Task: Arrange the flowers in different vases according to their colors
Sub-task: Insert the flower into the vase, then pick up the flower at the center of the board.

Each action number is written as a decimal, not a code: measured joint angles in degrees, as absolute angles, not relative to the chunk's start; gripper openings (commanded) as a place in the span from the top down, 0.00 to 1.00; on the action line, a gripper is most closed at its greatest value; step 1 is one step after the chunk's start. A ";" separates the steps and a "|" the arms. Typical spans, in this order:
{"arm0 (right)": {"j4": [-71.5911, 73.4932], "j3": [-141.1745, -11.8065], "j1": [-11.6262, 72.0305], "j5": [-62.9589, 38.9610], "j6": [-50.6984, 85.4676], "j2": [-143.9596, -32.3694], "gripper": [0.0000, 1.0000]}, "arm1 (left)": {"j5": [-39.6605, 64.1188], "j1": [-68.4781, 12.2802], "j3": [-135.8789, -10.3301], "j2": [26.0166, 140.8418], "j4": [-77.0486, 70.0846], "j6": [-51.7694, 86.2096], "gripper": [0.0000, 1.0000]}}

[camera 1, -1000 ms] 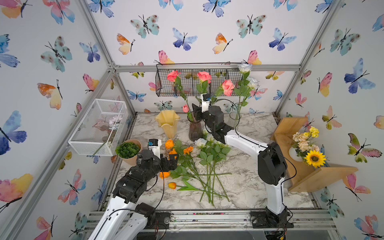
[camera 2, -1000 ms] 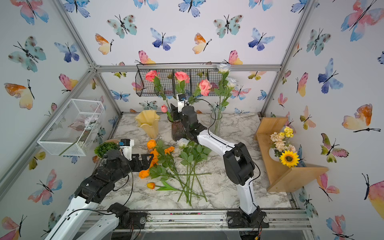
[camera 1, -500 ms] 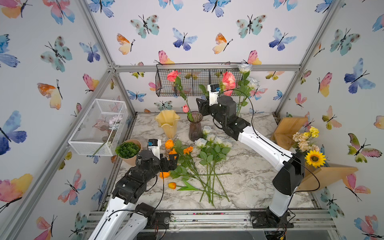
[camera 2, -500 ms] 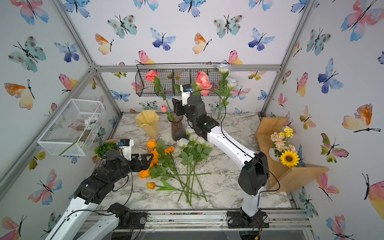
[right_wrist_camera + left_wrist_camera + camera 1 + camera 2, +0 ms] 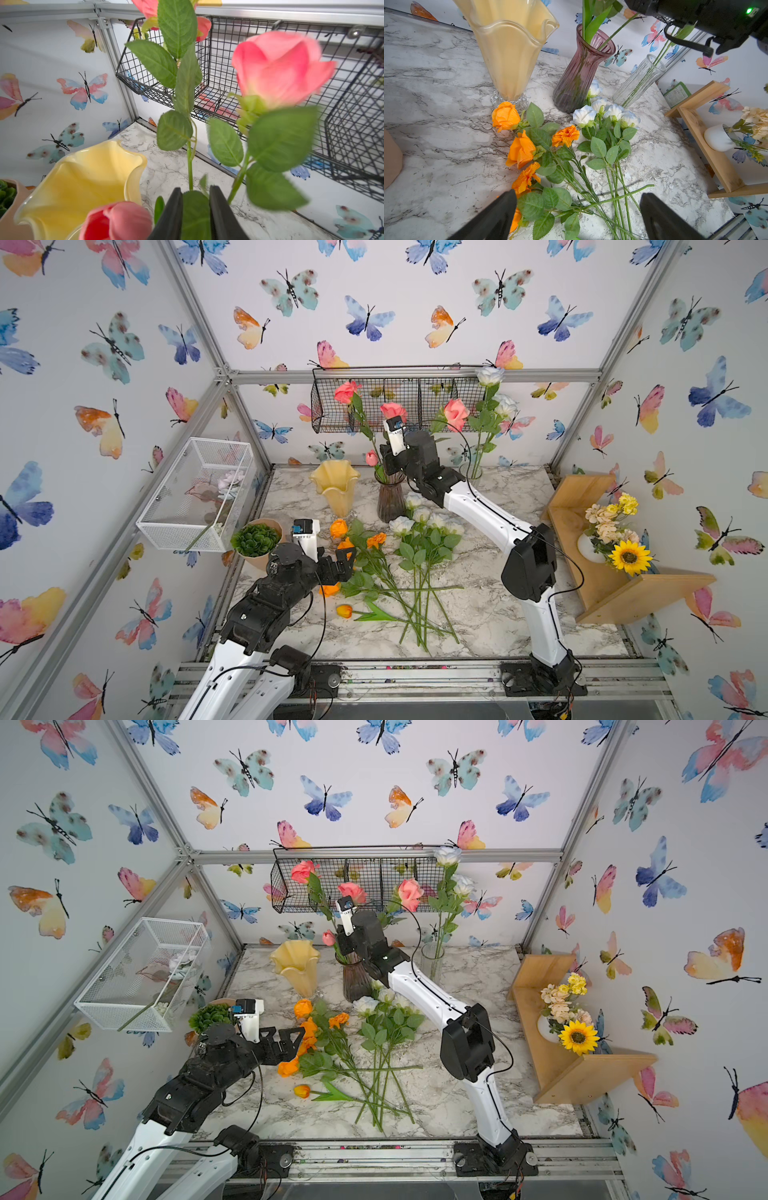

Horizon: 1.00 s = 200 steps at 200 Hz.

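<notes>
Butterfly walls (image 5: 415,302) ring a marble table (image 5: 490,614) of flowers.
Right gripper (image 5: 195,189) has its black jaws close on both sides of a leaf and the thin green stem of a tall pink rose (image 5: 188,87); I cannot tell if they pinch. Its stem goes down into the purple ribbed glass vase (image 5: 390,502). It looks light and bendy, so hold the stem, not the soft bloom. Left gripper (image 5: 578,195) gapes wide over orange roses (image 5: 521,149) lying flat.

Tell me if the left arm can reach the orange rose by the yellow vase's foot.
Probably yes. The left gripper hangs open, the orange rose lies uncovered just ahead of it, and only the yellow vase stands close behind the rose.
</notes>
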<state>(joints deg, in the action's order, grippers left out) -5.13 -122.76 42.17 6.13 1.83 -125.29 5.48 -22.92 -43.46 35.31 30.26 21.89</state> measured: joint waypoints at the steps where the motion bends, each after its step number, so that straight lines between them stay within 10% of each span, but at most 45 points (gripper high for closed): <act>1: -5.19 -122.76 42.17 6.11 1.76 -125.29 0.59 | 5.48 -22.92 -43.46 35.31 30.26 21.89 0.01; 200: -18.22 -78.78 42.09 -4.36 21.69 -80.90 0.47 | 5.50 -22.87 -43.46 36.45 30.24 21.89 0.01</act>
<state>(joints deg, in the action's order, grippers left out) -18.22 -78.78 42.09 -4.36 21.69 -80.90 5.50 -22.87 -43.46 36.45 30.24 21.89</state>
